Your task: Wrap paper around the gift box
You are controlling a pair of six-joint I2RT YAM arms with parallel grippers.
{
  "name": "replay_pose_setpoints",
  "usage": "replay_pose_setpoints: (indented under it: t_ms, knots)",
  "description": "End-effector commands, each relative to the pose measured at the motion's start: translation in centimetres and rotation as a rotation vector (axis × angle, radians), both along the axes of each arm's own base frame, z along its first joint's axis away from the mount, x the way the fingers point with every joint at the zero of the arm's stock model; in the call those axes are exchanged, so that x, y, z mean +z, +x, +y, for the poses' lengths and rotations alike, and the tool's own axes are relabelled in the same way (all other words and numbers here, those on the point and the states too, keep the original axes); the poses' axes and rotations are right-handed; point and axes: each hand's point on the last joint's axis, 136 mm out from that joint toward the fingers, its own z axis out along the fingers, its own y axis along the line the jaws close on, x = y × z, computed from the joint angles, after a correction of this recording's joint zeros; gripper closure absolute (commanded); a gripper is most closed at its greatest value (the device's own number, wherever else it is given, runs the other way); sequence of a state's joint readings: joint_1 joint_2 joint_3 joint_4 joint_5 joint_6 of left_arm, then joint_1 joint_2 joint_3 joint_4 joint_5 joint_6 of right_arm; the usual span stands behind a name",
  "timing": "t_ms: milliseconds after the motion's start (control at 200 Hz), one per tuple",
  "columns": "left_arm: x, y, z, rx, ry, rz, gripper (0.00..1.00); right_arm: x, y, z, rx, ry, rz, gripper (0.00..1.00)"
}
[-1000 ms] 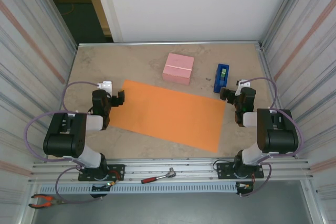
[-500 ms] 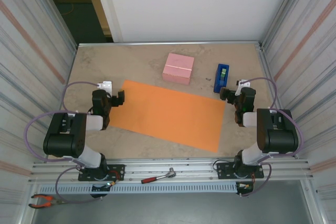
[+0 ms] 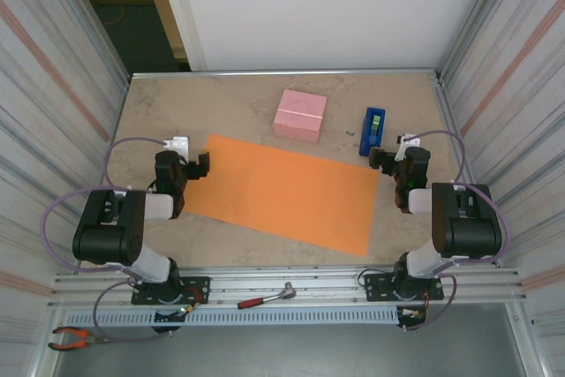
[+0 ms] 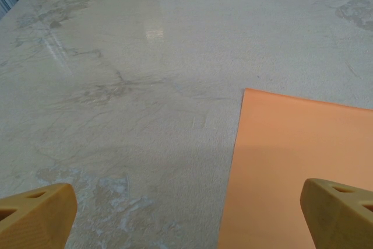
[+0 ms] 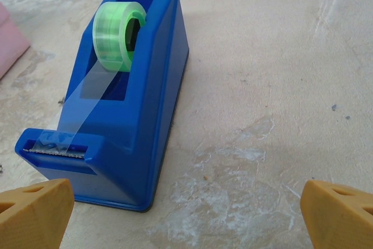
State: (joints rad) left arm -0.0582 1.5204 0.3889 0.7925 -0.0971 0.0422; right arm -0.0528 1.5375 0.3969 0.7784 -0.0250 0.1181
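Left claw (image 4: 186,220): we are seeing it standing wide and empty, straddling the paper's (image 4: 297,173) left edge.
Right claw (image 5: 186,214): gaping wide, empty, facing the blue tape dispenser (image 5: 125,97).
Wrist detail: a green roll (image 5: 116,27) is feeding clear tape to the cutter, too small to tell from above.
Overhead: the gift box (image 3: 300,115) is sitting near the paper's far edge, apart from it, left of the dispenser.
Counter (image 3: 221,112): mottled beige stone, glaring at far left.
Room: pleated curtains are flanking us; a white panel (image 3: 318,6) is standing at the far end.
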Motion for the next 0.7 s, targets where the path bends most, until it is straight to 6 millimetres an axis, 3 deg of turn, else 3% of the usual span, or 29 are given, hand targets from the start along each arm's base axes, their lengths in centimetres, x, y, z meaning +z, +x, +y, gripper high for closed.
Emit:
replay_pose_setpoints:
  t_ms: [0,80,200,331,456,566,696]
  knots:
    - [1.1,0.7,0.2,-0.007,0.013,-0.034,0.01,0.8,0.6,-0.1,0.016,-0.018,-0.026,0.02]
    - [1.2,0.7,0.2,-0.006,0.013,-0.036,0.01,1.5,0.8,-0.6,-0.018,-0.020,-0.031,0.02]
    - [1.2,0.5,0.0,-0.014,0.015,-0.042,0.01,5.0,0.0,-1.2,-0.085,-0.065,-0.042,0.02]
    - [1.6,0.2,-0.8,-0.046,0.039,-0.062,0.01,9.4,-1.8,-1.2,-0.182,0.001,-0.032,0.02]
    - [2.8,0.3,0.7,0.053,0.048,-0.072,0.01,11.2,-5.0,-2.0,-0.334,0.166,0.024,0.02]
    - [4.9,0.5,1.8,0.145,0.078,-0.017,0.01,11.6,-7.7,1.1,-0.210,0.322,0.100,0.02]
    - [7.8,0.2,0.9,0.143,0.043,-0.030,0.01,9.0,-10.7,5.9,-0.041,0.442,0.207,0.02]
